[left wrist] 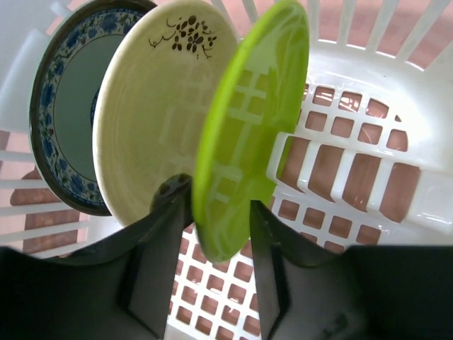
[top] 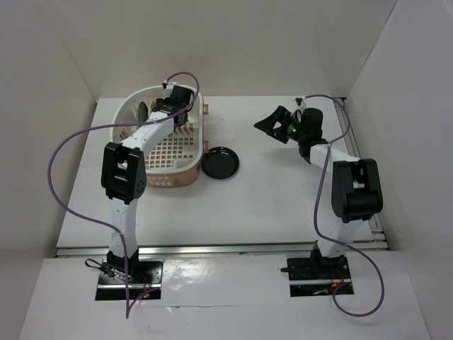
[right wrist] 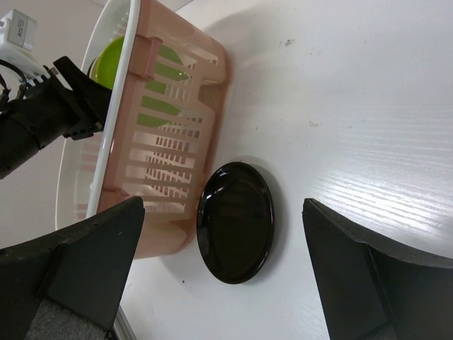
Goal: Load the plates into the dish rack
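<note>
Left gripper (left wrist: 216, 205): in dish rack (left wrist: 368, 142), straddling lime green plate (left wrist: 248, 120); contact unclear.
Cream plate (left wrist: 156, 120), teal plate (left wrist: 67, 113): upright behind, partly hidden.
Right gripper (top: 274, 122): spread wide, empty.
Black plate (right wrist: 236, 221): on table (right wrist: 368, 106), beside rack.

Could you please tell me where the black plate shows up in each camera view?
Top external: the black plate lies near the centre, just right of the rack.
Left wrist: not in view; only the inside of the rack shows.
Right wrist: lower centre, beside the pink wall of the rack.
Shared landmark: the rack.
</note>
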You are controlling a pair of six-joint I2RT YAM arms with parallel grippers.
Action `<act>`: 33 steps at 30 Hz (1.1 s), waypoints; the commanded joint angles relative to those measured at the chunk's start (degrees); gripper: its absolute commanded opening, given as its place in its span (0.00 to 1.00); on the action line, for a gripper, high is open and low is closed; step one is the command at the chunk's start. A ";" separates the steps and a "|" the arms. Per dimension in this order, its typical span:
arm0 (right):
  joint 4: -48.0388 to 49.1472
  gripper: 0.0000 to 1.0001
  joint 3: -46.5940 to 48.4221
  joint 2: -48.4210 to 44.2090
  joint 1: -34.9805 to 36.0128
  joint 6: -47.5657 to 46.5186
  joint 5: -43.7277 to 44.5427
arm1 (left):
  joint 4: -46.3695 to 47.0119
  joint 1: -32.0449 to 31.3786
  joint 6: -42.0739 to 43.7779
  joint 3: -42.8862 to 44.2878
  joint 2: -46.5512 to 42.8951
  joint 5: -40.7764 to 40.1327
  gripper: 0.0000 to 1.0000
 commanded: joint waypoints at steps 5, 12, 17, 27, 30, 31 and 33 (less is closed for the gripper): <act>1.20 1.00 0.00 1.04 0.43 -1.16 1.96 | 0.99 0.85 -0.19 2.77 -1.83 0.01 0.72; -0.49 1.00 -2.72 5.88 0.95 -5.03 1.90 | 0.38 0.85 0.33 5.22 -6.21 5.00 1.00; -1.27 0.95 -2.73 9.39 3.24 -8.11 1.89 | -1.82 0.85 -2.13 6.90 -13.32 14.76 1.00; -1.36 0.83 0.97 17.57 8.07 -7.49 -1.80 | -5.08 -5.21 -8.71 0.05 -31.70 38.06 1.00; -1.88 0.75 0.97 19.67 8.69 -7.49 -1.80 | -5.69 -9.25 -6.87 -0.57 -34.25 44.57 1.00; -1.89 0.69 0.97 19.68 8.69 -7.49 -1.80 | -5.69 -10.39 -5.74 -0.57 -35.21 45.79 1.00; -1.89 0.62 0.35 20.20 9.30 -7.49 -1.80 | -5.69 -13.38 -4.16 -0.57 -36.62 49.05 1.00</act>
